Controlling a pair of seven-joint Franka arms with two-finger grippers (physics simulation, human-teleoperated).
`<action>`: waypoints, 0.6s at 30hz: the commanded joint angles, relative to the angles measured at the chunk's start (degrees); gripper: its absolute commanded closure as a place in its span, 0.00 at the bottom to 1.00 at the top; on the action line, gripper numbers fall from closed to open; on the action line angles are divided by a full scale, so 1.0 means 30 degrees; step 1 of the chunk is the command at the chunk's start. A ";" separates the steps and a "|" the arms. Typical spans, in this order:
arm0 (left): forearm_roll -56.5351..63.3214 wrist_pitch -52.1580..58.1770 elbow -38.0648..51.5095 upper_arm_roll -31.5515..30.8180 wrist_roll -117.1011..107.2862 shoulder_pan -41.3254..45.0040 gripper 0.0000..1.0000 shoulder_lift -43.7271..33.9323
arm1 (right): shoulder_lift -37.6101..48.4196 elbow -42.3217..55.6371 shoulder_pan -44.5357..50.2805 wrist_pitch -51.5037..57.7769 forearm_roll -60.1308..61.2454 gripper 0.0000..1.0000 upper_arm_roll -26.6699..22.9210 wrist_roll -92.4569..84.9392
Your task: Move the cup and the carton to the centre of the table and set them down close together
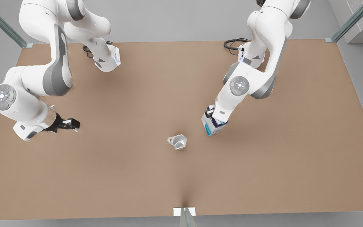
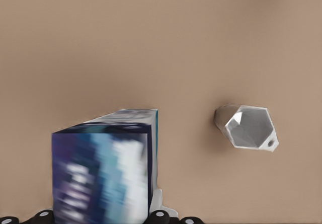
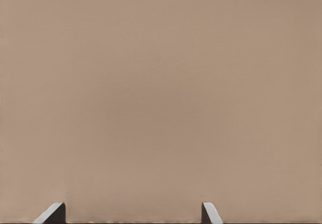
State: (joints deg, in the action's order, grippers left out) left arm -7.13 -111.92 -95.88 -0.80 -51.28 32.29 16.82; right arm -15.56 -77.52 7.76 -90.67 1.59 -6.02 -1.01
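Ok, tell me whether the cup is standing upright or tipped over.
Upright, as far as shown. The cup rests on the table with its open mouth facing up toward the front view's camera, apart from the carton in the left claw.

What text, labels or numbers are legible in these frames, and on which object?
None can be read.
Carton, held in the left gripper: white marks on its dark navy end, too blurred to read.
Cup, table, right gripper: no text visible.
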 commanded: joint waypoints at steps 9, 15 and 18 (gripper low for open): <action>-0.0200 -0.0252 0.1229 0.0002 -0.7547 0.2392 0.34 0.2039 | 0.3194 -0.4074 -0.1501 -0.1154 -0.0854 0.00 -0.0106 -0.0573; -0.0727 -0.1717 0.0906 0.0002 -0.7547 0.2509 0.32 0.3035 | 0.2930 -0.4074 -0.1533 -0.1418 -0.0737 0.00 -0.0104 -0.0456; -0.0727 -0.1658 0.0906 0.0002 -0.7576 0.2509 0.05 0.3240 | 0.2930 -0.4103 -0.1503 -0.1389 -0.0737 0.00 -0.0104 -0.0456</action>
State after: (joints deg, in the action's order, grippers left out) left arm -8.99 -116.85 -93.17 -0.74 -74.00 39.83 26.55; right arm -6.77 -89.82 3.49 -94.90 -0.62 -6.34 -2.37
